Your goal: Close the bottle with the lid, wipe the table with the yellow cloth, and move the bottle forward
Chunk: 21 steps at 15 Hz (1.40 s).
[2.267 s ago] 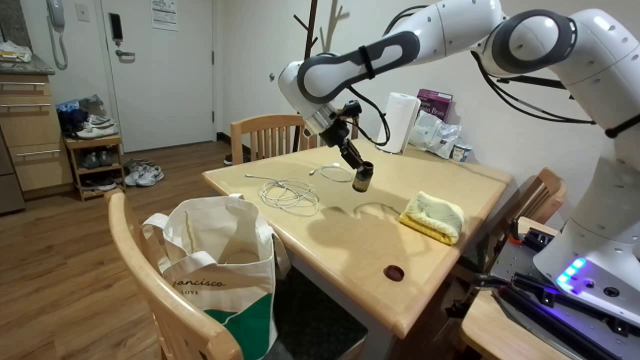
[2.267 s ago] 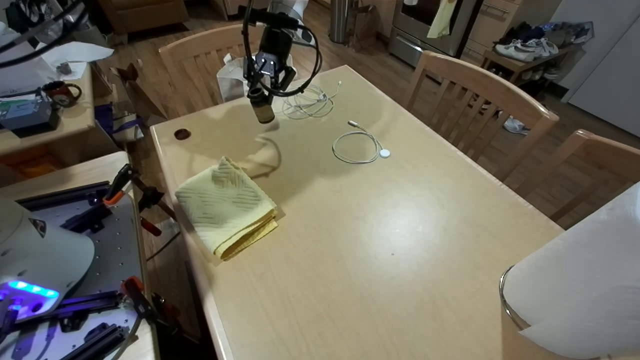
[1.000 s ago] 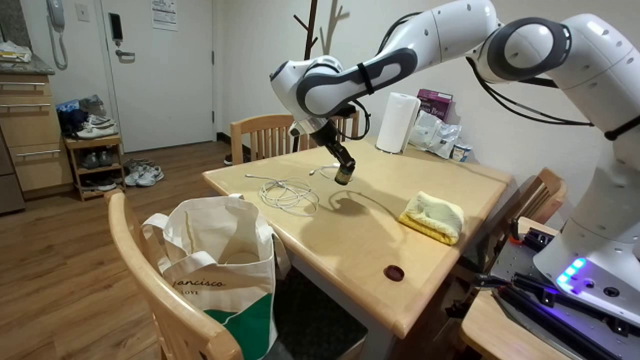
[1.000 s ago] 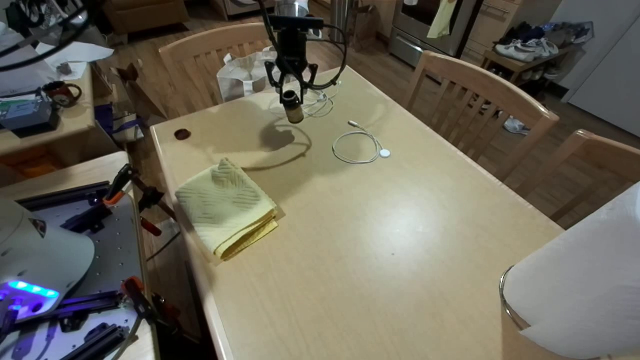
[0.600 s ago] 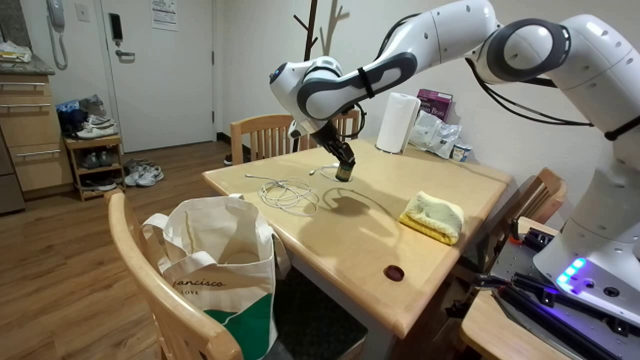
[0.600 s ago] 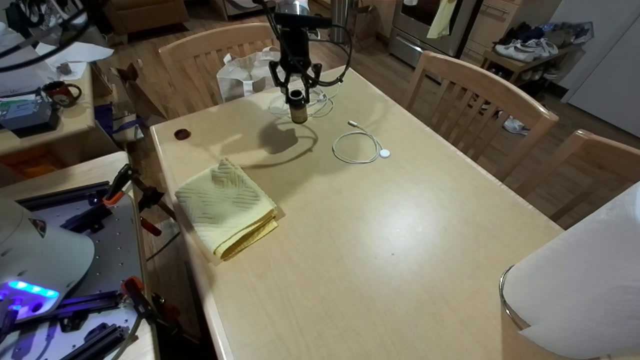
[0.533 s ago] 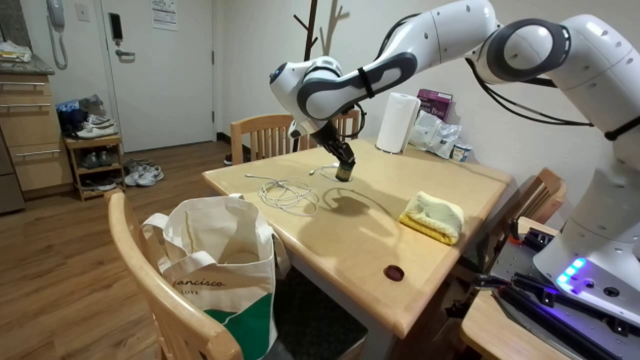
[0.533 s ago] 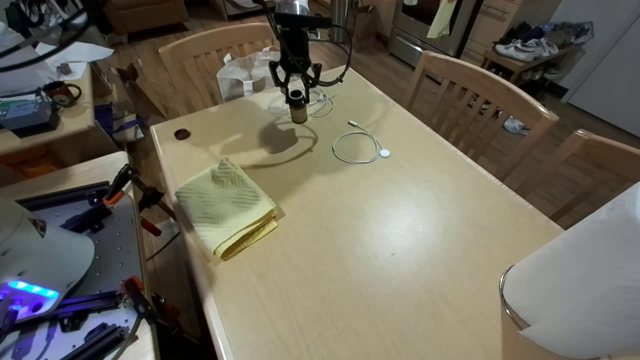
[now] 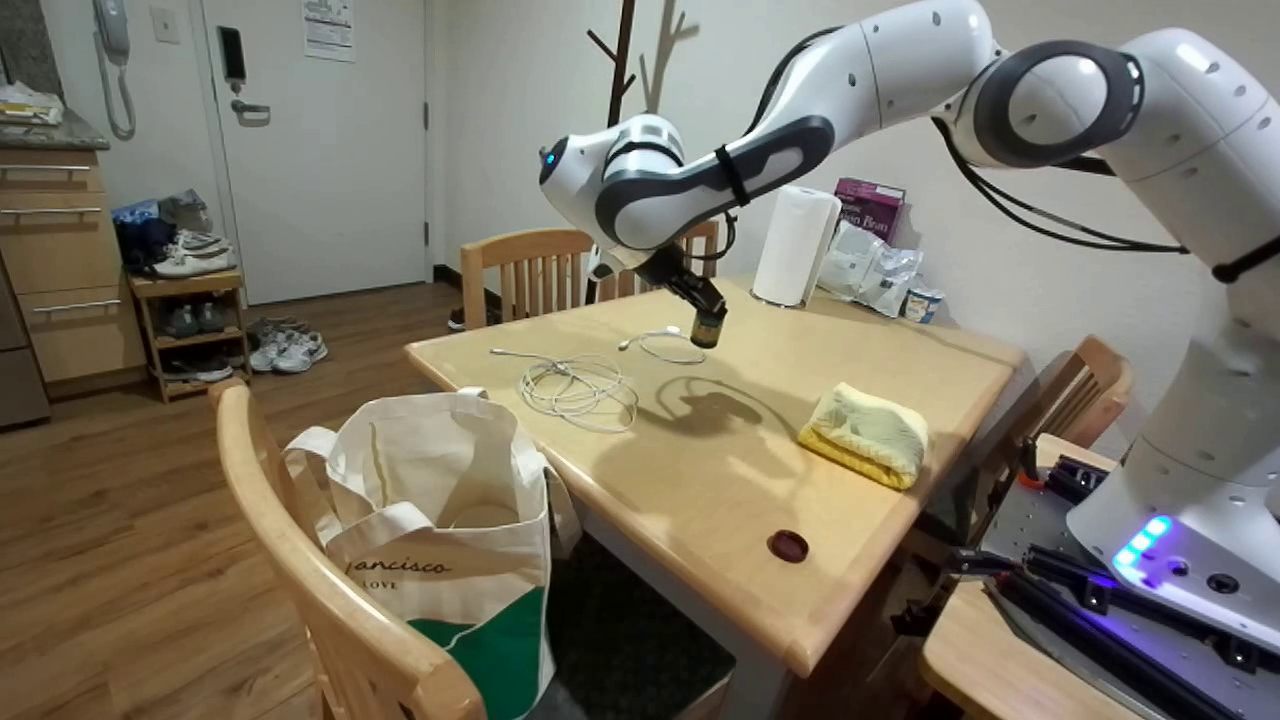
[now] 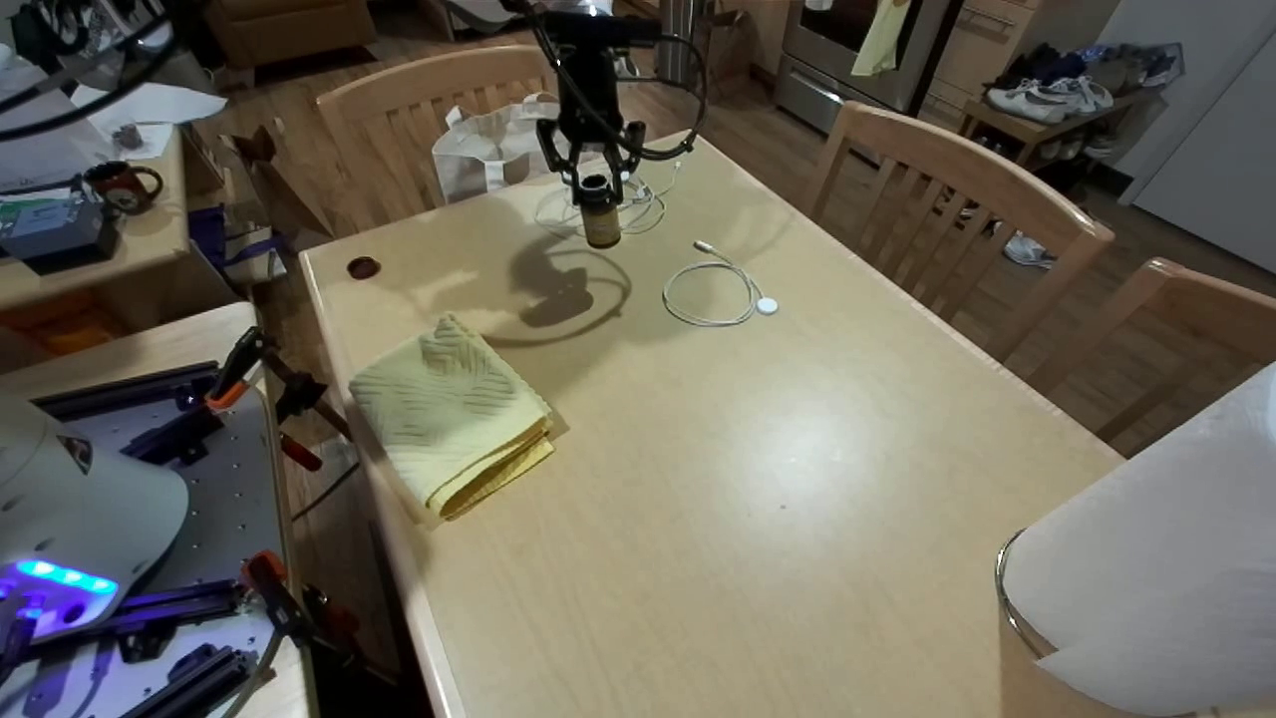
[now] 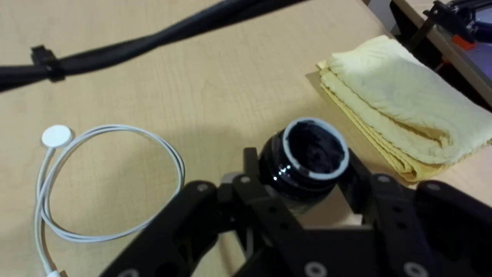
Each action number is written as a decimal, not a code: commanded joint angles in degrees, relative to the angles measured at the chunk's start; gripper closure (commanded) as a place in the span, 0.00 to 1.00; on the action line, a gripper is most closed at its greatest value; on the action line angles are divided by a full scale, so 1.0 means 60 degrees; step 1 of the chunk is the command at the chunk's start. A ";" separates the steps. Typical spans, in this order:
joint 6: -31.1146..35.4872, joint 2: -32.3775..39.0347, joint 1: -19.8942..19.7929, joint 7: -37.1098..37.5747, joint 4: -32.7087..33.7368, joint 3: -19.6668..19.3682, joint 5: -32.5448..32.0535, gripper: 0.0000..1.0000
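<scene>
Over the table (image 9: 860,350), in an exterior view, my jaws hold the bottle (image 9: 706,331) aloft, swung more upright now. In an exterior view, it's shifted farther from the loose lid (image 10: 364,267), so I reckon capping waits. Wrist view: jaws parted bottle-wide, pinching its uncapped top; yellow cloth (image 11: 403,96) lies folded.

The rectangular light-wood desk (image 10: 847,578) is shared by both exterior views, taken downward from its roughly opposite ends: across the near cream-and-green fabric tote bag (image 9: 460,545), and past the near cylindrical white paper roll (image 10: 1166,558). At closest range, it is faced downward by the wrist view.
</scene>
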 commanded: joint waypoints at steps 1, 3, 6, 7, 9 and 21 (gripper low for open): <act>-0.0683 0.0128 0.0205 -0.0071 0.0240 -0.0074 -0.0700 0.73; -0.0865 0.0142 0.0126 -0.0129 0.0264 0.0085 -0.0684 0.73; -0.0831 0.0162 -0.0119 -0.0215 0.0309 0.0435 -0.0142 0.73; -0.0814 0.0178 -0.0198 -0.0174 0.0336 0.0553 0.0108 0.73; -0.0880 0.0215 -0.0258 0.0005 0.0379 0.0640 0.0524 0.73; 0.0137 0.0706 0.0493 0.2630 -0.0760 0.0875 0.1569 0.23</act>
